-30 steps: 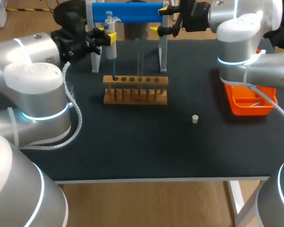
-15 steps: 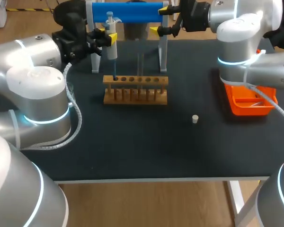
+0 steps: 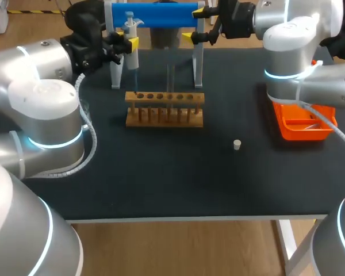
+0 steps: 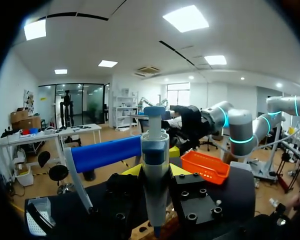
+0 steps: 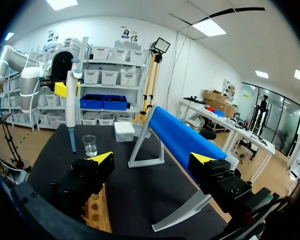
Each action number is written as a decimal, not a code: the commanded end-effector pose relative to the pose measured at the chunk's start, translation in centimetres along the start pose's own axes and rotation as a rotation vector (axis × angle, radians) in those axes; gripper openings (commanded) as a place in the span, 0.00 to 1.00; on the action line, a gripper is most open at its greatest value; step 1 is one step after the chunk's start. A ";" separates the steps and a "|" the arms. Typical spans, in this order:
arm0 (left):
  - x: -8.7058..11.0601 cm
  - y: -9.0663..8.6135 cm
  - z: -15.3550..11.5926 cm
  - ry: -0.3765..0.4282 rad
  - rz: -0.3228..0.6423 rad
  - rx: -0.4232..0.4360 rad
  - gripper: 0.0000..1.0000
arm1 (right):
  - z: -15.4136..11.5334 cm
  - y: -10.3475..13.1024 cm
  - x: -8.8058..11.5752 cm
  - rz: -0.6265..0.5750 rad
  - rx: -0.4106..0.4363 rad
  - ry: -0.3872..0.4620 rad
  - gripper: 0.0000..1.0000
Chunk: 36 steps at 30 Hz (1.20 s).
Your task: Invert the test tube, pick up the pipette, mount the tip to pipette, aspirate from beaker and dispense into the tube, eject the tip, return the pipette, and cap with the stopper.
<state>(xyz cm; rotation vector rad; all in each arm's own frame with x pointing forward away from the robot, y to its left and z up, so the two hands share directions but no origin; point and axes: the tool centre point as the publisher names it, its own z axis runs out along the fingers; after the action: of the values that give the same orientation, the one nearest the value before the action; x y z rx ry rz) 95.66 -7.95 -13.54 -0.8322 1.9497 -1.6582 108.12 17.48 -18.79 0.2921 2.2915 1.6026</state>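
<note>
Holding the pipette (image 3: pixel 132 56) upright, our left hand (image 3: pixel 125 40) is clenched on its pale plastic barrel from two sides. The plunger knob stands above the fingers and the thin, tapering end hangs below them. We judge it is kept vertical so that this end can travel straight down without scraping anything. Under the hand lies the near end of the rack (image 3: pixel 164 98), a wooden bar with a row of round holes. We cannot tell whether the pipette's end touches it.

The beaker (image 5: pixel 89 145), small, clear and part full, stands near this hand, just beside the pipette's lower end as the right wrist view shows it. That looks handy for drawing liquid.

Our right hand (image 5: pixel 152 157) is released, fingers wide apart with nothing between them, and sits close by the stand (image 3: pixel 161 15) with its smooth blue round bar. We take this as waiting out of the way.

The stopper (image 3: pixel 237 144), a small pale plug, lies on the matte dark desk (image 3: pixel 178 172), well apart from both hands.
</note>
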 end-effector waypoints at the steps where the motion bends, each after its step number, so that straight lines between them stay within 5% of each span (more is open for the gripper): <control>1: -1.3 0.0 1.4 -0.016 -0.008 0.004 0.00 | -0.1 0.0 -0.1 0.000 0.000 0.002 1.00; 36: -7.4 -0.3 5.6 -0.384 -0.028 -0.028 0.00 | -0.1 0.0 -0.1 0.000 0.000 0.002 1.00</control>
<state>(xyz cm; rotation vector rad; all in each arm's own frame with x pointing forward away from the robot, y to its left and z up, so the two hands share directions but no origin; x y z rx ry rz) 104.27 -6.09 -14.79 -1.0601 1.7367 -1.4232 108.11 17.49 -18.79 0.2923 2.2918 1.6021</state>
